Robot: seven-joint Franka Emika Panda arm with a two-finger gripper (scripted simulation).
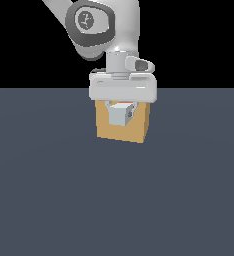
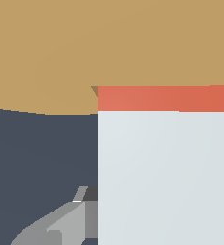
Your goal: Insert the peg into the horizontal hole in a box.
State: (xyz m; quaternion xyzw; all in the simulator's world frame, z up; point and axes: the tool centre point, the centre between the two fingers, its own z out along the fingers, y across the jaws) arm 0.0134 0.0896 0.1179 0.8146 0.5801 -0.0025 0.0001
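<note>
Pale grey-white with a short red end, the peg (image 1: 120, 114) reads to me as a rigid square bar, probably light, with flat sides that suit a pinch across its grey length, well back from the red tip. In the exterior view it sits between the jaws of the gripper (image 1: 121, 111), which look clamped on it from either side, in front of the tan box (image 1: 123, 131). In the wrist view the peg's red end (image 2: 165, 98) lies partly inside the hole in the box's face (image 2: 109, 43). I can see little of the hole itself; the peg covers it. The box rests on the dark surface (image 1: 49, 200).
</note>
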